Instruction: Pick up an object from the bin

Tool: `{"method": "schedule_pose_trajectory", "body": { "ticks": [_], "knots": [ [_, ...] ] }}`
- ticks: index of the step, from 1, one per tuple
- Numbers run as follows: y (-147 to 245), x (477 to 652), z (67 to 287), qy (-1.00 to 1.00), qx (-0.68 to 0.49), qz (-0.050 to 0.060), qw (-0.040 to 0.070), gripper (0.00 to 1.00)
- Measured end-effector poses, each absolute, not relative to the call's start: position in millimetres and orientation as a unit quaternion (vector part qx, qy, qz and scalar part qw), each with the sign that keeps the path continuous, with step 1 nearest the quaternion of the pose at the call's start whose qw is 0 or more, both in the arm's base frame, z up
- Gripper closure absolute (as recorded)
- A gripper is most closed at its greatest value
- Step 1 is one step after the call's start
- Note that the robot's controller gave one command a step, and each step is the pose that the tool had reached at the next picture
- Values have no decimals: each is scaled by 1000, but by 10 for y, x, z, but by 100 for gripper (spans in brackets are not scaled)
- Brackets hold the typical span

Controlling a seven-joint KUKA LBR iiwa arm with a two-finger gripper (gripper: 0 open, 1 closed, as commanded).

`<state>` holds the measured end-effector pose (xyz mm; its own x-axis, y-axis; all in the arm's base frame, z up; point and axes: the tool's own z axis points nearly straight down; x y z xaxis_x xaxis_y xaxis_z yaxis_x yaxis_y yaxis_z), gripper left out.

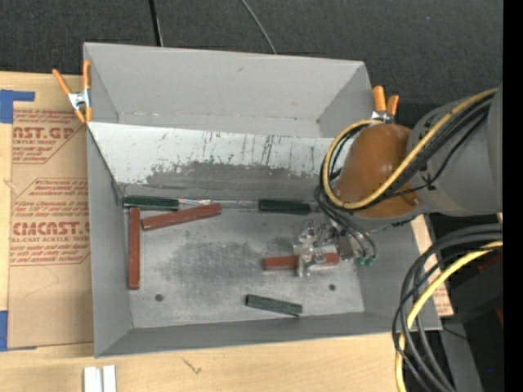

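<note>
Red-brown and short, a small bar (278,262) lies flat on the bin floor, right of centre and in the lower half of the frame, its length running left to right. The gripper (310,257) is down on the right part of this bar, its pale metal crossing the bar so that red shows on both sides of it. Whether the gripper is set wide, narrow or clamped on the bar I cannot tell.

Just below, near the front wall, lies a dark green short bar (274,305), well apart from the gripper. Above, along the foot of the back wall, lies a second dark green bar (284,207). Farther left, a long red-brown stick (181,216) lies at a slight slant. Another red-brown stick (133,249) lies along the left wall of the grey metal bin (221,80).
</note>
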<state>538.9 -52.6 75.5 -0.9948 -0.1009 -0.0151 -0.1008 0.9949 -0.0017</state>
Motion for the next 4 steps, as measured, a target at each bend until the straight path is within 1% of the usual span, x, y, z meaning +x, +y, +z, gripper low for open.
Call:
{"method": "schedule_pose_trajectory", "body": {
  "ticks": [1,2,3,4],
  "knots": [
    [-517,5366,802,999,-51,0,4,100],
    [-800,4948,1119,999,-52,0,2,100],
    [-625,5070,1193,998,-55,0,-2,100],
    [-615,5112,1206,998,-67,1,2,100]
  ]
}}
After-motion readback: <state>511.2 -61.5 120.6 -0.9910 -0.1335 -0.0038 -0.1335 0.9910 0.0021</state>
